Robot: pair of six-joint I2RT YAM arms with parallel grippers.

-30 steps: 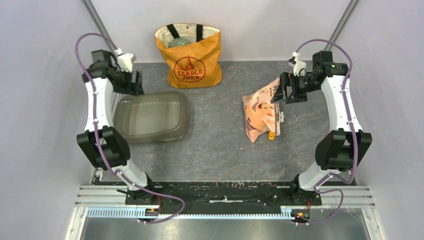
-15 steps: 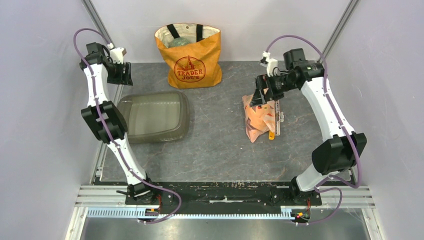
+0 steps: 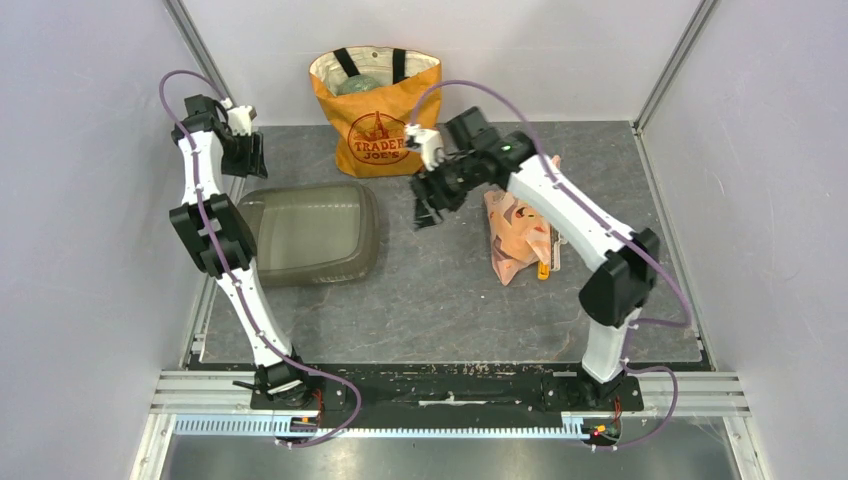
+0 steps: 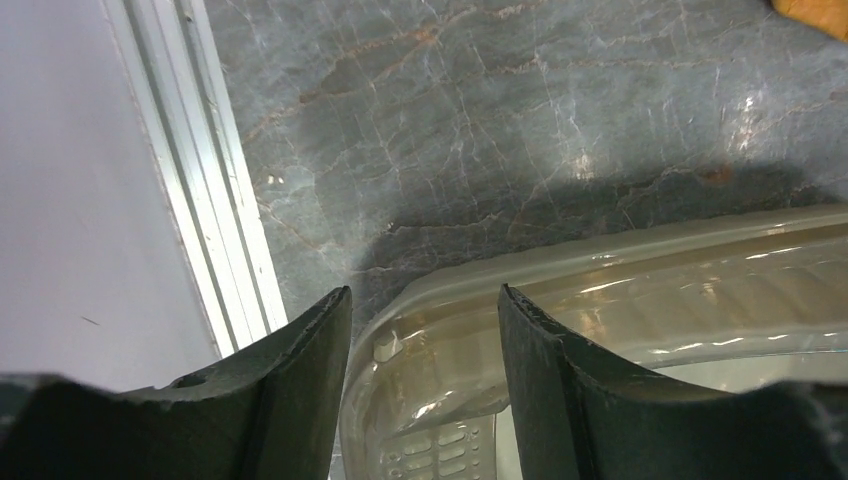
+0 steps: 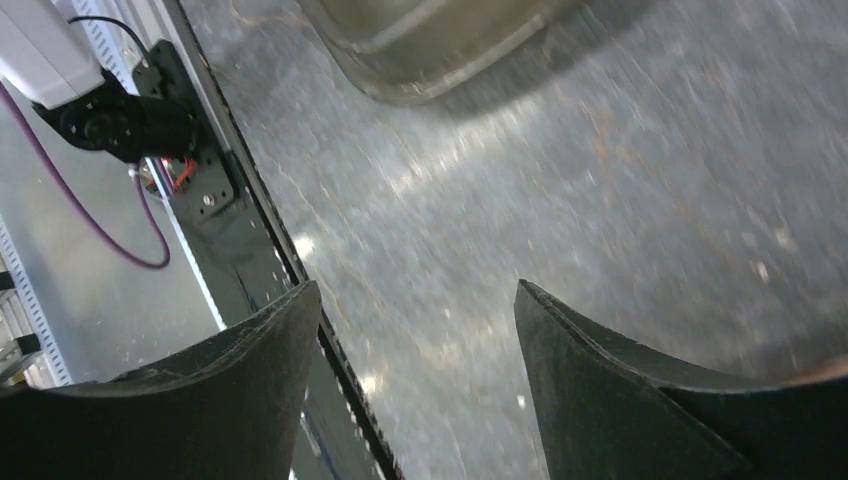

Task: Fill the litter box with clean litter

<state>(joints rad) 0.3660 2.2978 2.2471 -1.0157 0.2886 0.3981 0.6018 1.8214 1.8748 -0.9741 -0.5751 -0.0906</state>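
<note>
Litter box (image 3: 305,232) sat empty at the left of the table (image 3: 440,300); no clean litter showed anywhere, presumably it was inside the crinkled printed bag (image 3: 518,232) lying right of centre, while the orange tote bag (image 3: 378,115) stood at the back. The tray looked light, thin and slick, best pinched at its flared rim; the bag looked soft, saggy, probably heavy. Left gripper (image 4: 425,300) hovered over the box's far-left corner and right gripper (image 3: 430,205) hung mid-table, both with fingers spread and empty.
</note>
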